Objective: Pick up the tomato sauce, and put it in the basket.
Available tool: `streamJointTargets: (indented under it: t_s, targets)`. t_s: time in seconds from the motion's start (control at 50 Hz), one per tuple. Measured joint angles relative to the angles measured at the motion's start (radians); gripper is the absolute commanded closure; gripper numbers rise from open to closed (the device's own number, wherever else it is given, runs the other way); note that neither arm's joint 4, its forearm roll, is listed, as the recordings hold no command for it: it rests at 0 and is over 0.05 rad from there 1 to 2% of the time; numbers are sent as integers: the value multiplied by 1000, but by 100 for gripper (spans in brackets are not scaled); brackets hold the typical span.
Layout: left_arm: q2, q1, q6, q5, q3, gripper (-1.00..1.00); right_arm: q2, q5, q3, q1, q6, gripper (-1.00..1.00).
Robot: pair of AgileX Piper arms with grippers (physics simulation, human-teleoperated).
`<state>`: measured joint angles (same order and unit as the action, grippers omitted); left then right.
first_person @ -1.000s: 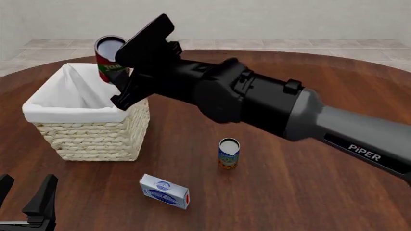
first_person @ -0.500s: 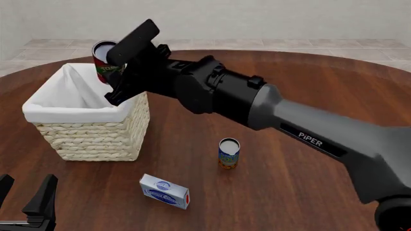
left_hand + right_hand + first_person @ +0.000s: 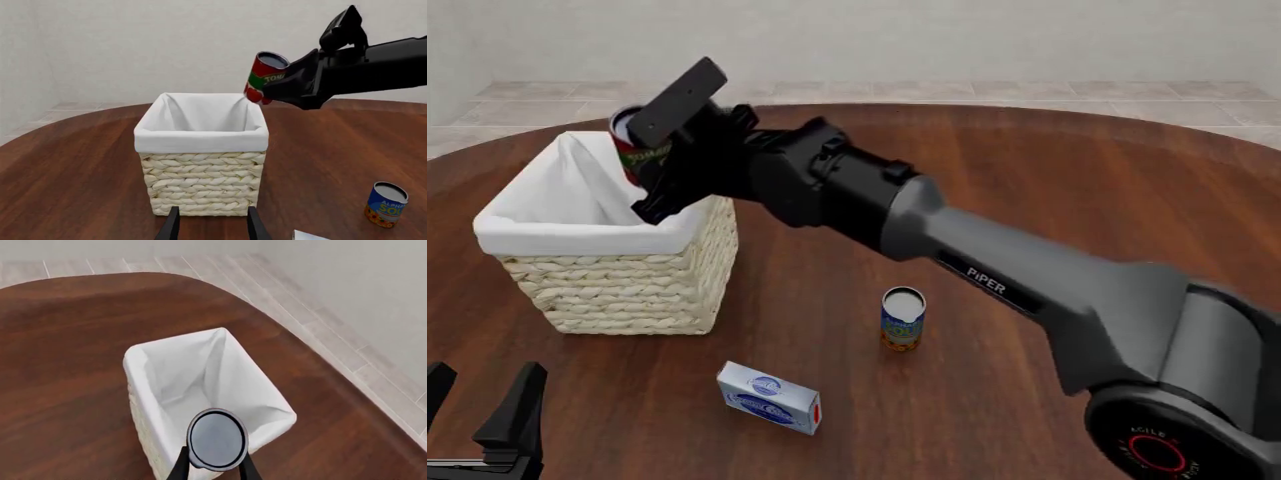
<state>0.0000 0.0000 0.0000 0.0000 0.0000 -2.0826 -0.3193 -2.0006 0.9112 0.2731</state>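
Note:
The tomato sauce (image 3: 630,150), a red can with a green label and a grey top (image 3: 216,439), hangs tilted in the air with my right gripper (image 3: 645,165) shut on it. In the left wrist view the tomato sauce (image 3: 265,77) is just above the far right corner of the basket (image 3: 200,185). The basket (image 3: 614,285) is pale wicker with a white liner (image 3: 200,370) and has nothing in it. My left gripper (image 3: 478,400) rests open near the table's front left edge, facing the basket and holding nothing.
A blue-and-orange can (image 3: 902,318) stands upright on the brown table to the right of the basket. A blue-and-white box (image 3: 769,398) lies in front of it. My right arm (image 3: 988,280) stretches diagonally over both.
My right arm has swung left and slightly down with the tomato sauce, bringing it from beside the basket's far right corner to over its rim. The left gripper has not moved.

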Motion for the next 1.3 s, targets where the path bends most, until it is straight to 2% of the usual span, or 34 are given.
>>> streamJointTargets:
  t_s: [1.02, 1.3]
  targets:
    - [0, 0, 0, 0, 0, -100, -219, -202, -296, -2, 22, 100]
    - [0, 0, 0, 0, 0, -100, -249, -222, -328, 2, 19, 100]
